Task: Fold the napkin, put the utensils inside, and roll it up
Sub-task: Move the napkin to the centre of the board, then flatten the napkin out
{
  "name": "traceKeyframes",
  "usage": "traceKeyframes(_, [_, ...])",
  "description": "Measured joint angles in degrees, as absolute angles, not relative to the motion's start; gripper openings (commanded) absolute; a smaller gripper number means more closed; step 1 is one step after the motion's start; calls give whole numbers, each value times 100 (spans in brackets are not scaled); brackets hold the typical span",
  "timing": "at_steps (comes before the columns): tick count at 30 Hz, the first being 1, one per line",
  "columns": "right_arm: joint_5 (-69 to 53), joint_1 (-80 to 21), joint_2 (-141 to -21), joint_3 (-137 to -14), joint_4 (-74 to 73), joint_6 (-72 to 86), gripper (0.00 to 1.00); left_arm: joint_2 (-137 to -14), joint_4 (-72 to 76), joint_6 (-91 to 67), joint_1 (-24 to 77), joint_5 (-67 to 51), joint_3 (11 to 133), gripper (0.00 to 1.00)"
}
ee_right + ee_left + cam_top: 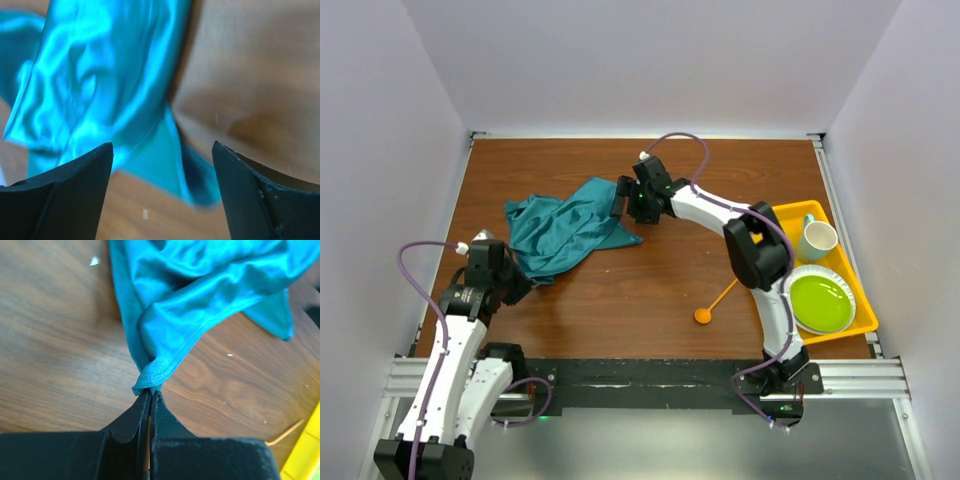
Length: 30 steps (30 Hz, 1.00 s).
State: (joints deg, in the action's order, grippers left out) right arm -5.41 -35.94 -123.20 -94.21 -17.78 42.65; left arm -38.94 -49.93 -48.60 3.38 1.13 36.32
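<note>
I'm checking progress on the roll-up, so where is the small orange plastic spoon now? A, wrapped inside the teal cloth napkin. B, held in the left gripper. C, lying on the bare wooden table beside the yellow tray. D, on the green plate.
C: the small orange plastic spoon lies alone on the brown wooden table, just left of the yellow tray and apart from the crumpled teal cloth napkin.

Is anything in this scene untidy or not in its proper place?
The napkin lies crumpled in a bunched heap, not flat; the left gripper pinches one corner. The spoon lies alone on the table, outside the yellow tray.
</note>
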Motion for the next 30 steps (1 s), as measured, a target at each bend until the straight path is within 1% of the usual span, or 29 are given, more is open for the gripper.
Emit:
traceKeyframes(3, [-506,-3557,-12951,-10075,-1752,4292,76,-4075,-4934,-4727,340,5,3828,0])
traceKeyframes(4, [-510,-3544,-13120,-10232,-1719,4313,70,-4125,-4912,-4692,338,-25,3863,0])
traceKeyframes(6, [-534,-3514,-13273,-10438,-1653,4394,64,-4246,-4866,-4628,340,-113,3903,0])
traceKeyframes(7, [-552,-3487,-13329,-10530,-1645,4438,59,-4303,-4849,-4587,340,-152,3909,0])
traceKeyframes(9, [-548,-3439,-13476,-10722,-1629,4506,55,-4379,-4834,-4534,338,-193,3911,0])
traceKeyframes(11, [-548,-3406,-13590,-10814,-1597,4543,43,-4438,-4803,-4486,338,-209,3916,0])
traceKeyframes(12, [-548,-3391,-13627,-10816,-1557,4569,35,-4491,-4799,-4453,338,-215,3944,0])
traceKeyframes(13, [-548,-3376,-13644,-10816,-1535,4589,25,-4536,-4792,-4429,340,-217,3979,0])
traceKeyframes(14, [-548,-3367,-13657,-10816,-1529,4619,18,-4598,-4783,-4390,340,-220,4032,0])
traceKeyframes(16, [-556,-3341,-13690,-10822,-1533,4637,5,-4735,-4777,-4327,340,-217,4202,0])
traceKeyframes(17, [-563,-3330,-13705,-10836,-1538,4633,0,-4805,-4779,-4276,340,-213,4320,0])
traceKeyframes(22, [-733,-3232,-13791,-11111,-1586,4611,0,-5127,-4703,-4080,338,-132,5140,0])
traceKeyframes(25, [-843,-3162,-13635,-11255,-1728,4510,0,-5317,-4698,-3966,338,-40,5734,0])
traceKeyframes(28, [-873,-3114,-12982,-11139,-2071,4399,0,-5544,-4724,-3813,338,183,6486,0])
traceKeyframes(30, [-878,-3105,-12099,-10704,-2130,4344,0,-5631,-4733,-3721,338,331,6941,0])
